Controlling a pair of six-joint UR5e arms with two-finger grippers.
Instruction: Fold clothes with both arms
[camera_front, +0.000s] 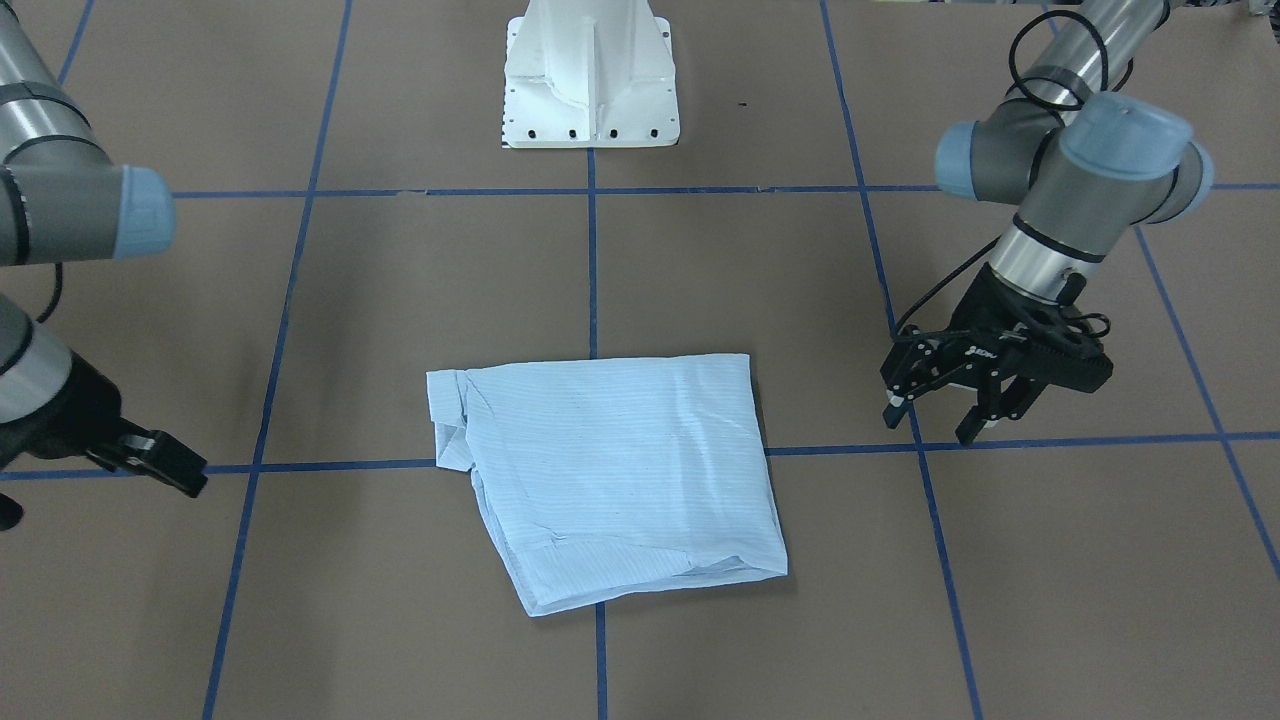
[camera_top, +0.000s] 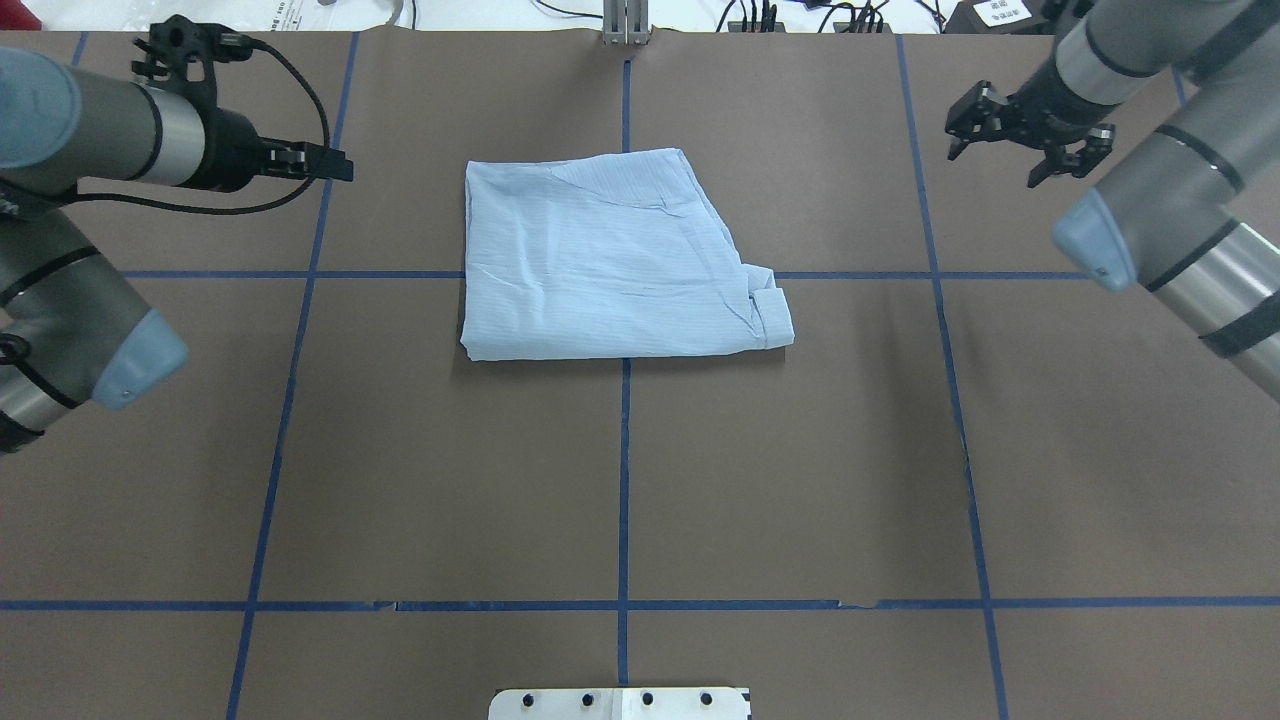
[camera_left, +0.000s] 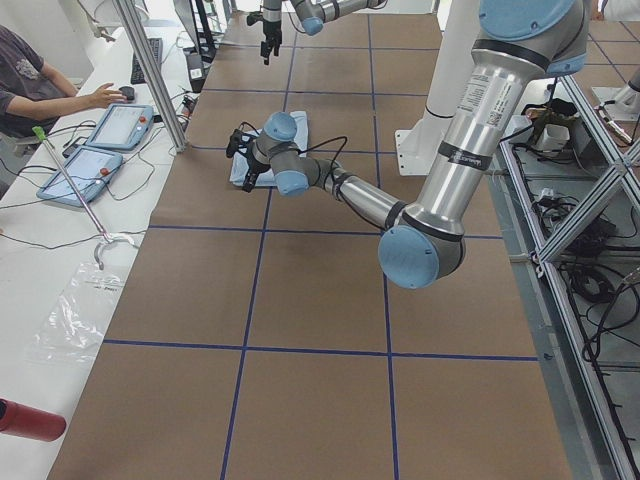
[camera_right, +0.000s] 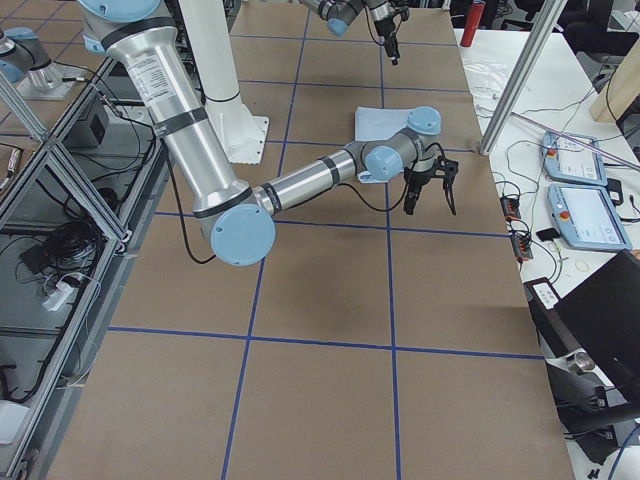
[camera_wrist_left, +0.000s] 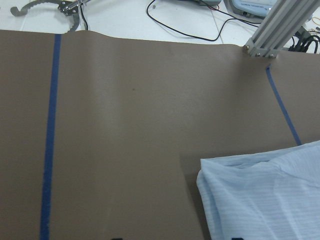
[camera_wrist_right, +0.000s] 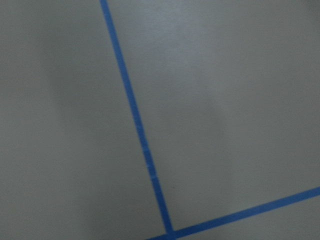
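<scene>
while neither arm has cloth in hand, i read this as the gap before one more fold, or a last tidy.

front-facing view first: the shirt (camera_front: 610, 470) lies flat mid-tabletop (camera_front: 300, 300) as a rough four-sided packet, its collar side bunched and that edge slanting. the left tool (camera_front: 932, 420) hangs released, jaws apart, well clear of the shirt's plain edge. the right tool (camera_front: 165, 462) sits off the collar side, half cut by the frame, so no call on it from here. to do the step well, i'd say each tool takes one corner of the same edge and pinches every layer. then lift level, carry across together, lay edge on edge, and square that slant.

overhead now: the shirt (camera_top: 600, 260) lies between the two tools. the left tool (camera_top: 335, 165) is near its far corner but apart; the right tool (camera_top: 1000, 160) is spread wide, released, well away.

left side view: the left tool (camera_left: 245, 170) lines up with the shirt's edge from this angle.

right side view: the right tool (camera_right: 430, 205) has fingers splayed and nothing in them, with the shirt (camera_right: 380, 122) beyond it.

left wrist: the shirt (camera_wrist_left: 265, 195) shows one corner low in frame, with no fingers in sight.

right wrist: bare tabletop and a blue tape line (camera_wrist_right: 135, 120), no shirt.
</scene>
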